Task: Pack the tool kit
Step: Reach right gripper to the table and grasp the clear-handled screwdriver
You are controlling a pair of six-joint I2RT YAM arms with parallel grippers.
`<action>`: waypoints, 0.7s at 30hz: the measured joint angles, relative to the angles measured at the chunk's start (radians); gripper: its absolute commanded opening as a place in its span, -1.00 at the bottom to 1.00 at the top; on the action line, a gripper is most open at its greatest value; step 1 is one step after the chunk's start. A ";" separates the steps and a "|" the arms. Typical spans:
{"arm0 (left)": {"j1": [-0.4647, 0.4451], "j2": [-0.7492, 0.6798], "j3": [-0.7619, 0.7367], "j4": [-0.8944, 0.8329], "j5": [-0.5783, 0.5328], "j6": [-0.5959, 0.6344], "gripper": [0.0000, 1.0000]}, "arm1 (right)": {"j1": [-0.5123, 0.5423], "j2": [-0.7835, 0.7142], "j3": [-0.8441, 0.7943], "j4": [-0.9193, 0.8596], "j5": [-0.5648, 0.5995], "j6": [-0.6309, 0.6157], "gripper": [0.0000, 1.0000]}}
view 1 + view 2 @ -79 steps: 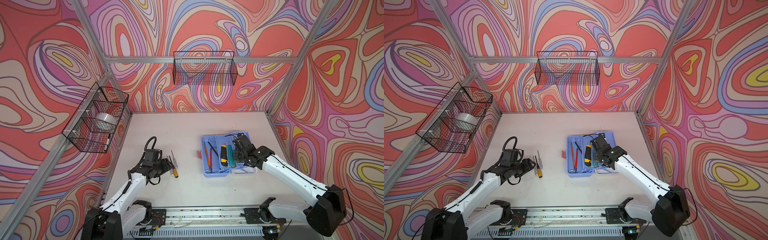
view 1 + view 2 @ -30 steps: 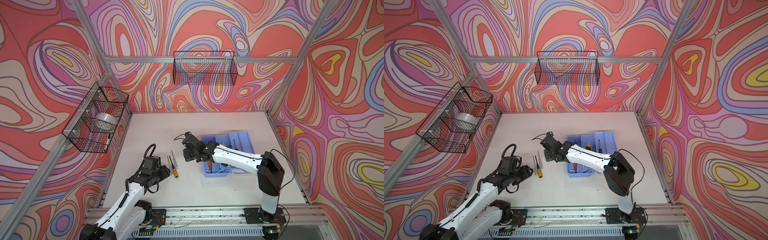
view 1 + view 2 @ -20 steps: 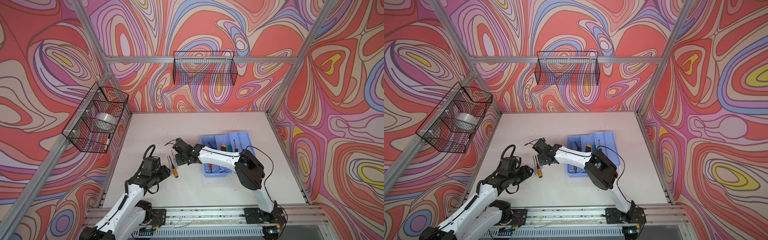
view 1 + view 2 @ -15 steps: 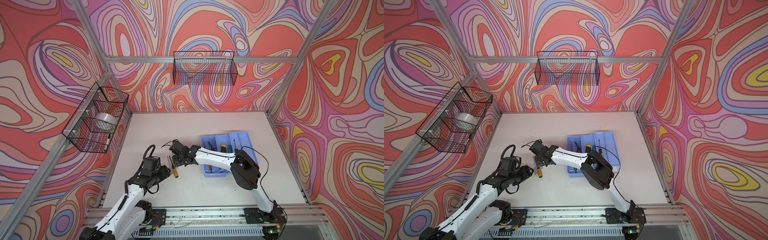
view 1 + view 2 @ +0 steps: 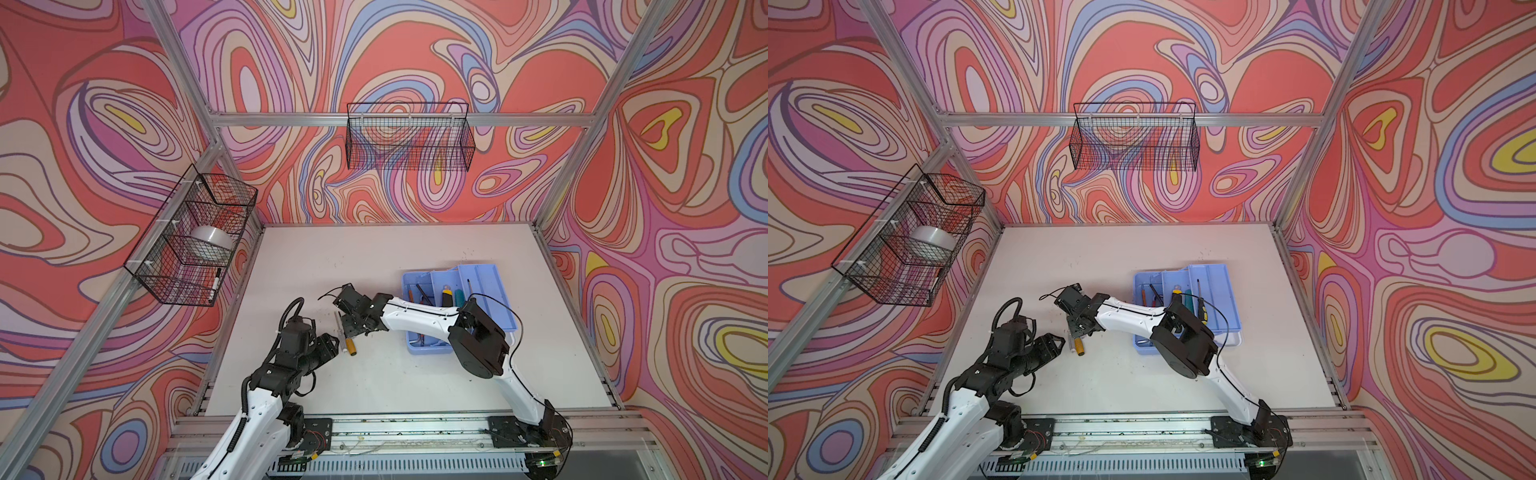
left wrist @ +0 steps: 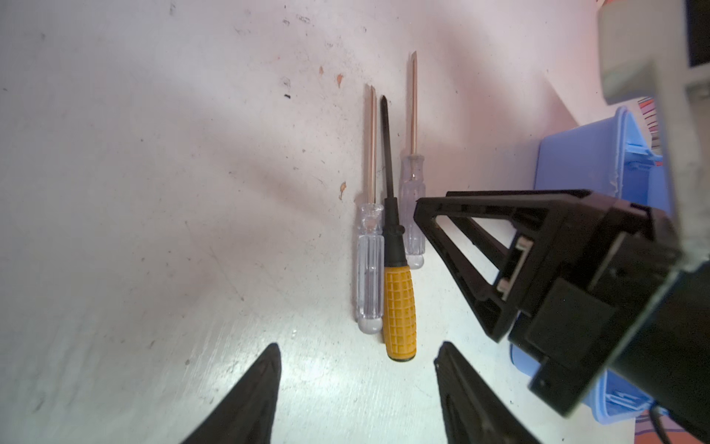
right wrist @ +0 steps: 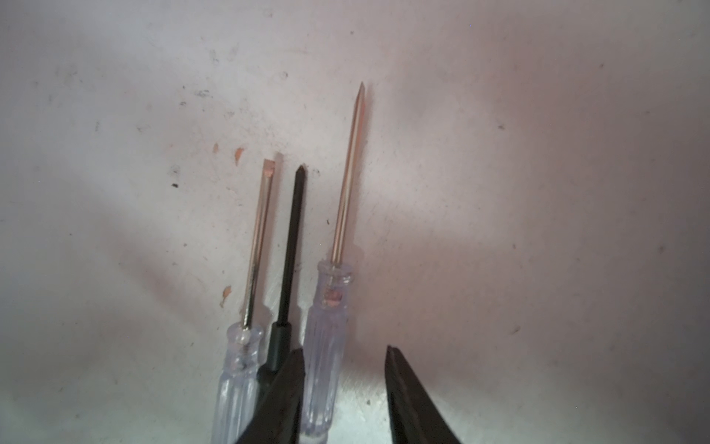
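Three screwdrivers lie side by side on the white table: a yellow-handled one (image 6: pixel 399 311) (image 5: pixel 352 347) between a long clear-handled one (image 6: pixel 369 276) and a shorter clear-handled one (image 7: pixel 330 307). My right gripper (image 7: pixel 344 350) (image 5: pixel 353 328) reaches across the middle. It is open, with its jaws either side of the shorter clear handle and a gap on one side. My left gripper (image 6: pixel 358 346) (image 5: pixel 1059 345) is open just short of the yellow handle, holding nothing. The tool kit's light blue tray (image 5: pixel 490 274) (image 5: pixel 1221 282) holds knives, hex keys and a thin screwdriver.
A black wire basket (image 5: pixel 195 237) on the left wall holds a tape roll and a marker. Another wire basket (image 5: pixel 409 137) hangs on the back wall. My right arm's elbow (image 5: pixel 478 340) hangs over the tray's near end. An aluminium rail (image 5: pixel 395 428) runs along the front.
My right gripper has swung left from the tray across the table to the screwdrivers and come down over the shorter clear one. The left arm has barely moved.
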 measured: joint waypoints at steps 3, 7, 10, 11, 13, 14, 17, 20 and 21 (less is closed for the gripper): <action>0.000 0.015 0.000 0.000 0.000 0.000 0.29 | 0.000 0.013 0.003 -0.001 0.001 0.000 -0.26; 0.000 0.032 0.000 0.000 0.000 0.000 0.29 | 0.002 0.020 0.009 -0.006 0.005 -0.001 -0.31; 0.000 0.033 0.000 0.000 0.000 0.000 0.29 | 0.003 0.025 0.018 -0.016 0.010 -0.003 -0.42; 0.000 0.033 0.000 0.000 0.000 0.000 0.29 | 0.003 0.029 0.025 -0.019 0.013 -0.003 -0.43; 0.000 0.033 0.000 0.000 0.000 0.000 0.29 | 0.004 0.039 0.039 -0.027 0.020 -0.005 -0.45; 0.000 0.033 0.000 0.000 0.000 0.000 0.29 | 0.004 0.040 0.042 -0.029 0.023 -0.006 -0.46; 0.000 0.033 0.000 0.000 0.000 0.000 0.29 | 0.005 0.041 0.044 -0.039 0.029 -0.007 -0.49; 0.000 0.034 0.000 0.000 0.000 0.000 0.29 | 0.005 0.041 0.047 -0.048 0.032 -0.008 -0.51; 0.000 0.035 0.000 0.000 0.000 0.001 0.29 | 0.005 0.041 0.048 -0.051 0.034 -0.008 -0.52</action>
